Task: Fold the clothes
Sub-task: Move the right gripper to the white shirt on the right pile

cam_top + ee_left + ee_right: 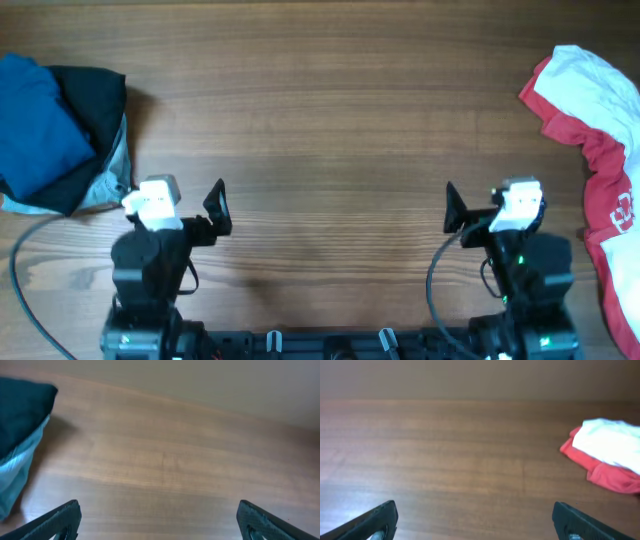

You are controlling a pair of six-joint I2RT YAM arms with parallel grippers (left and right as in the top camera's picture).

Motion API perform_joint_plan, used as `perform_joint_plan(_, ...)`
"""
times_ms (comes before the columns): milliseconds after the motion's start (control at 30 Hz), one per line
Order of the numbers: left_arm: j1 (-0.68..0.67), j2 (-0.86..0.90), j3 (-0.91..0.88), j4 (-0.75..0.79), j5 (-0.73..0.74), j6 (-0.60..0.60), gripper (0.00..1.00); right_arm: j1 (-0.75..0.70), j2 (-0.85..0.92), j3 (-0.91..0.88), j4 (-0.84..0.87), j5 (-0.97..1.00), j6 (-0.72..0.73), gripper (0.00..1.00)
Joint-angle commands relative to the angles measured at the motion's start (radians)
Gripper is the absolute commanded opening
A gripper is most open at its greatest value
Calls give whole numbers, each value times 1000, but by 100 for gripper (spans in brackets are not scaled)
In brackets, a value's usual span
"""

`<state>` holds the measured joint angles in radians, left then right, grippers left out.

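The red-and-white garment [592,120] is lying crumpled at the far right edge of the desk [330,110], partly running out of the overhead view. We are reading it as the piece waiting to be folded. At the opposite, left edge a folded pile [50,125] is sitting, with a blue piece on top of a black one and something pale grey beneath. We are judging these as done and set aside there so that the middle of the desk can serve for spreading.

Between the two, both arms are held raised near their bases, well apart from either heap. We are seeing the left end effector [160,527] with its fingers spread wide and gripping nothing. The right end effector [476,525] is likewise agape and empty, with the garment showing off to its right. We are expecting the next move to fall to the right arm — it is sitting nearer — reaching out to draw the garment toward the centre.
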<state>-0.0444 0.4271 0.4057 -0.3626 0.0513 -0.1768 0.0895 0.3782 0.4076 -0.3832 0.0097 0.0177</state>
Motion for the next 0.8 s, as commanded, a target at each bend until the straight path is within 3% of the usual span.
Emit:
perform_joint_plan(0, -4, 157, 170, -101, 38, 9, 100, 5, 172, 174, -101, 22, 11, 100)
perform_joint_plan(233, -4, 324, 383, -321, 151, 9, 100, 5, 375, 369, -246, -217, 9, 100)
perform_joint_plan(300, -4, 328, 393, -338, 208, 9, 100, 3, 385, 370, -248, -137, 71, 100)
perform_joint_plan(400, -4, 317, 393, -335, 244, 9, 100, -31, 398, 370, -303, 102, 283, 100)
perform_joint_plan(567, -3, 314, 393, -330, 241, 9, 100, -209, 485, 416, -363, 148, 330, 100)
perform_joint_plan(767, -3, 314, 393, -323, 236, 9, 100, -502, 712, 470, -388, 246, 395, 99)
